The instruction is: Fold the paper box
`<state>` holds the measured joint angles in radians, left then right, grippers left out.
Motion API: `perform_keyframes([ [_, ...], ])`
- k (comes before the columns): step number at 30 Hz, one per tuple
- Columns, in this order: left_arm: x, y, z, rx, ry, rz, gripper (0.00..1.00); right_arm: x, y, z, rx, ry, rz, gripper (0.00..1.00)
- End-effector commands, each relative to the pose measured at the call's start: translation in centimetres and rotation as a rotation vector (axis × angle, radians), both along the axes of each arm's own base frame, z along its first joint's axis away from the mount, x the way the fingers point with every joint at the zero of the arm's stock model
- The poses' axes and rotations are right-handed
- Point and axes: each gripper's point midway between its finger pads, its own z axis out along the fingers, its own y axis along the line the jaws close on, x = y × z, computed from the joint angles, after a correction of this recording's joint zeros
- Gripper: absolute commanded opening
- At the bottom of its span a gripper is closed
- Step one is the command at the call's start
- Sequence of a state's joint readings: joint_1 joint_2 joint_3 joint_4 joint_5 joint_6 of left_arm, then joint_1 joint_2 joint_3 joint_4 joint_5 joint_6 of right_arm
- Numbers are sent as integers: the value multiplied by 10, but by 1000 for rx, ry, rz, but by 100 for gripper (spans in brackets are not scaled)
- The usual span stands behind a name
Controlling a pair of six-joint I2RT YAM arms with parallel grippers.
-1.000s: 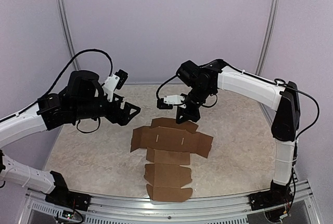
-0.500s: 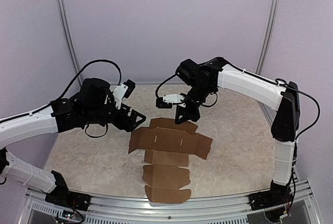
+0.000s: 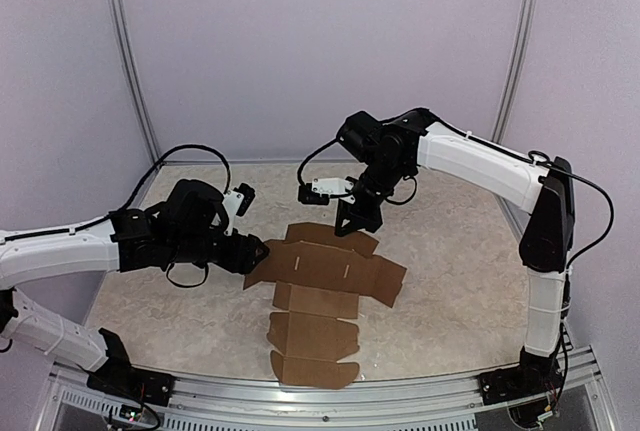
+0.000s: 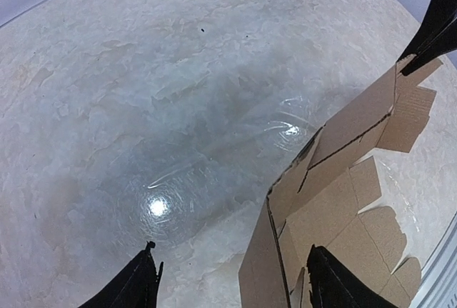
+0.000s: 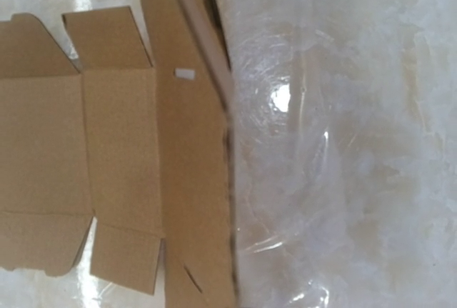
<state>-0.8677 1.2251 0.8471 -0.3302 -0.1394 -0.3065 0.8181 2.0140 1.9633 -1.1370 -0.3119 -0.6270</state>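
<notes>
top external, marbled table (image 3: 455, 236), lilac walls (image 3: 320, 41), paper box (image 3: 325, 271), left tool (image 3: 258, 252) apart, right tool (image 3: 353, 223) together

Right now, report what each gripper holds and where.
The left gripper clamps nothing: its open jaws straddle the left flap of the paper box. The shut right gripper touches the far flap; whether it pinches it cannot be told.

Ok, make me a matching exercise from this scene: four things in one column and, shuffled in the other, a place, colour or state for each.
Things:
1. left end effector
2. right end effector
3. paper box
4. tabletop

Descriptions:
A. pale, marbled
B. shut, at the sheet's far edge
C. brown, lying unfolded
D. open, at the sheet's left flap

Pairs: 1-D, 2-B, 3-C, 4-A
</notes>
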Motion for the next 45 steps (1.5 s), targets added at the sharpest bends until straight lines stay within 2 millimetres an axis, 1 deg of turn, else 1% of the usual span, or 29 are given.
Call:
perform_keyframes([
  [1, -5, 2, -9, -8, 28, 16, 67, -2, 4, -1, -6, 10, -10, 0],
  [3, -6, 2, -12, -9, 34, 14, 64, -1, 4, -1, -5, 10, -16, 0],
  [6, -6, 2, -14, -7, 38, 13, 57, -2, 6, 0, -3, 11, -20, 0],
  [10, -7, 0, -14, -12, 41, 4, 42, -4, 7, 0, 2, 18, -26, 0],
  [14, -8, -2, -13, -15, 42, -8, 23, -5, 9, 3, 25, 17, -32, 0],
  [17, -10, -1, -13, -13, 39, -13, 12, -6, 9, 4, 40, 19, -37, 0],
  [19, -11, 0, -12, -13, 34, -19, 3, -8, 9, 4, 48, 20, -39, 0],
  [20, -12, 1, -11, -14, 31, -23, 0, -9, 9, 4, 51, 21, -39, 0],
  [23, -15, 1, -10, -12, 20, -42, 0, -12, 7, 3, 65, 18, -39, 0],
  [29, -22, 4, -4, -15, -16, -79, 0, -19, 2, 0, 74, 31, -15, 12],
  [31, -23, 5, -2, -18, -28, -85, 0, -20, 2, 0, 75, 35, -10, 13],
  [37, -26, 7, 1, -20, -39, -98, 0, -19, 6, 1, 88, 31, 3, 15],
  [45, -28, 4, -2, -10, -35, -111, 0, -12, 15, 15, 114, 2, 9, 14],
])
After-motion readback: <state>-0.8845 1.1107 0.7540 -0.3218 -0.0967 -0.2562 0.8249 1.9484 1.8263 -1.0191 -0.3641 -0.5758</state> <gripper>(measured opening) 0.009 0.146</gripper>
